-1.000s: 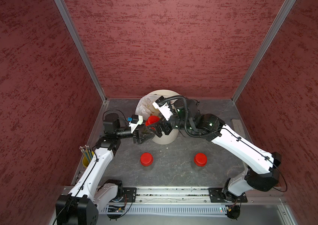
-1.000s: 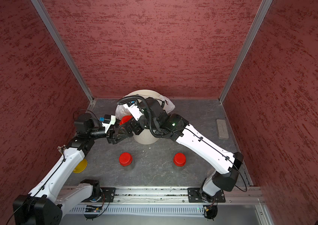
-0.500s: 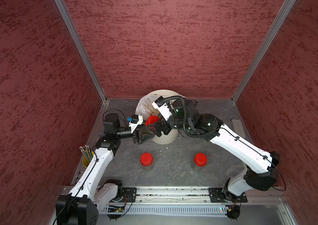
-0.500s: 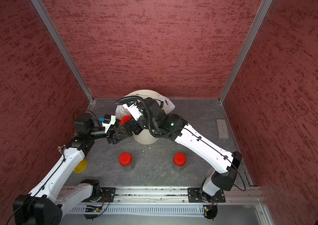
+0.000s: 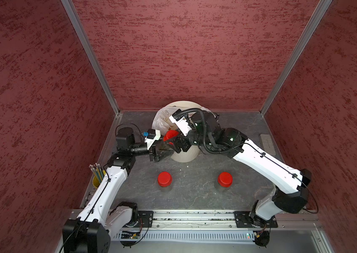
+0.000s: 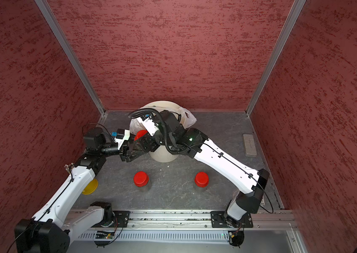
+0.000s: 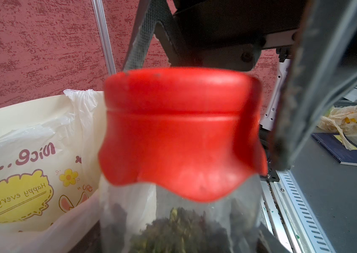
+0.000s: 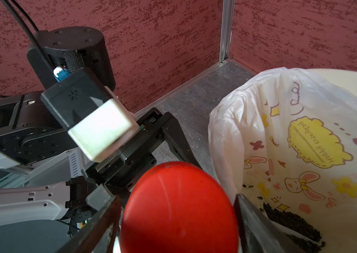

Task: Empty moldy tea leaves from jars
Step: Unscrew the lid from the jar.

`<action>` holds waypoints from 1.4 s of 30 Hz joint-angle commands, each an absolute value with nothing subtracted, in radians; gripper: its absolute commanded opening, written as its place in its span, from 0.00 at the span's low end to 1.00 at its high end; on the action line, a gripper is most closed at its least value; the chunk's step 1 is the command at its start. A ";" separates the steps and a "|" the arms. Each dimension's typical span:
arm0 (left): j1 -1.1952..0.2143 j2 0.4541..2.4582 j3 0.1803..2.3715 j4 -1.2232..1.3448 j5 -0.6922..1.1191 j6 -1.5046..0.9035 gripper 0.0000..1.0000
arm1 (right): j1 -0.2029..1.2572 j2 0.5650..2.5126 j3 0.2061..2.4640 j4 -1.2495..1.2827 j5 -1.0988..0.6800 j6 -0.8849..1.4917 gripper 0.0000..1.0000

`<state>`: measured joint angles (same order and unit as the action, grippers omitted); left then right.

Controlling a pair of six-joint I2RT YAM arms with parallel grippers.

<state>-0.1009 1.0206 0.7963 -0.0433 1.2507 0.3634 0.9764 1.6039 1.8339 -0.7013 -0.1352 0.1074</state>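
Low centre on the desk (image 5: 195, 192), two capped jars (image 5: 164, 179) stand; mid-frame, left pincer (image 5: 165, 151) pinches the third jar (image 7: 195, 223) by the bin (image 5: 184, 156), right pincer (image 8: 176, 203) straddles its red lid (image 7: 182, 122), bite unclear – looks like unscrewing: clamp firmly, then twist

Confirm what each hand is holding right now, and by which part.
Left hand grips the jar by its clear body. Right hand straddles the red lid; a firm grip cannot be told.
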 commanded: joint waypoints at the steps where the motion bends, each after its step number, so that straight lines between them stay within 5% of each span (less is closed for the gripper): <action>1: -0.101 1.006 0.804 -0.020 1.261 0.360 0.65 | 0.983 1.608 1.833 -0.687 -0.149 0.113 0.77; 21: -0.101 1.004 0.804 -0.023 1.264 0.362 0.65 | 0.942 1.588 1.786 -0.652 -0.244 -0.019 0.45; 42: -0.101 1.010 0.804 -0.027 1.264 0.366 0.65 | 0.850 1.673 1.999 -0.874 -0.612 -0.568 0.38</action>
